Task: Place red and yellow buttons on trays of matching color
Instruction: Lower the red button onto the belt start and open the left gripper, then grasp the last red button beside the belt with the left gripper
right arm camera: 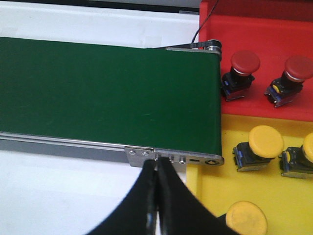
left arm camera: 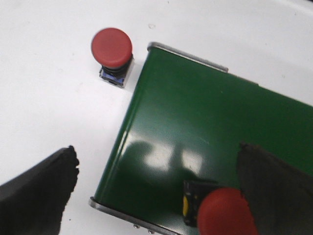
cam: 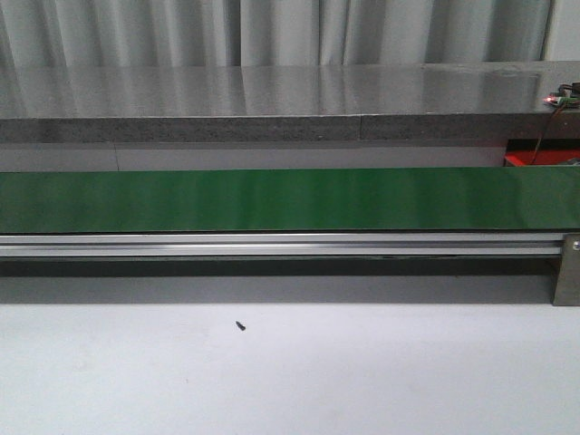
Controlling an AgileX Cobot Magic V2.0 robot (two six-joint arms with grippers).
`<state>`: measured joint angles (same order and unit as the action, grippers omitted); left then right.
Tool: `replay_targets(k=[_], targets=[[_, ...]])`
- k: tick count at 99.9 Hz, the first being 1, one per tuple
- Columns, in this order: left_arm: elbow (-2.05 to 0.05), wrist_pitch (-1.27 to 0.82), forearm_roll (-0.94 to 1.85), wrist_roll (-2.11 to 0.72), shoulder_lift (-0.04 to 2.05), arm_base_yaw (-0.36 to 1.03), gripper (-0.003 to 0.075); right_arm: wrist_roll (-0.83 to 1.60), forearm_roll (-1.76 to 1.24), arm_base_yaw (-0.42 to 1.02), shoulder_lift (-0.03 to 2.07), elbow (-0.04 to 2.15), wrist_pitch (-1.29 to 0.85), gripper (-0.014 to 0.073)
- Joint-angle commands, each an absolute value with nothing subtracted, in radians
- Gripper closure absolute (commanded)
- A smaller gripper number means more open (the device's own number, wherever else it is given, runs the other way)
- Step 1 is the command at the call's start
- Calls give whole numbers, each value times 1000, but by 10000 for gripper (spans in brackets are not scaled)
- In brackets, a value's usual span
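Note:
In the left wrist view my left gripper [left arm camera: 156,149] is open wide over the end of the green belt [left arm camera: 195,127]. A red button [left arm camera: 225,213] on a black base sits on the belt just beside one finger [left arm camera: 279,186]. Another red button [left arm camera: 112,46] stands on the white table off the belt's end. In the right wrist view my right gripper [right arm camera: 157,164] is shut and empty by the belt's other end. There, two red buttons [right arm camera: 244,62] [right arm camera: 298,67] lie in the red tray [right arm camera: 254,34], and three yellow buttons [right arm camera: 265,141] [right arm camera: 246,218] [right arm camera: 308,149] lie in the yellow tray [right arm camera: 220,191]. Neither gripper shows in the front view.
The green belt [cam: 272,199] runs across the front view with an aluminium rail [cam: 272,243] along its near side. A small black screw [cam: 240,324] lies on the white table. A grey counter [cam: 272,100] stands behind. A corner of the red tray [cam: 521,159] shows at the far right.

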<state>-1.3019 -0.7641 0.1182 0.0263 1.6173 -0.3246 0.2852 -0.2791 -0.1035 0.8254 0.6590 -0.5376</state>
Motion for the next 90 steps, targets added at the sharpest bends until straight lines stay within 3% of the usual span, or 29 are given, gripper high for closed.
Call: replay_targets(k=[1, 59, 90], targets=[[-1360, -709, 150, 46, 1572, -349, 83, 287, -296, -103, 815, 684, -480, 664], [-1558, -659, 220, 302, 1834, -385, 83, 287, -317, -103, 815, 684, -481, 664], [-1632, -672, 262, 434, 1976, -396, 134, 287, -316, -103, 815, 684, -482, 664]])
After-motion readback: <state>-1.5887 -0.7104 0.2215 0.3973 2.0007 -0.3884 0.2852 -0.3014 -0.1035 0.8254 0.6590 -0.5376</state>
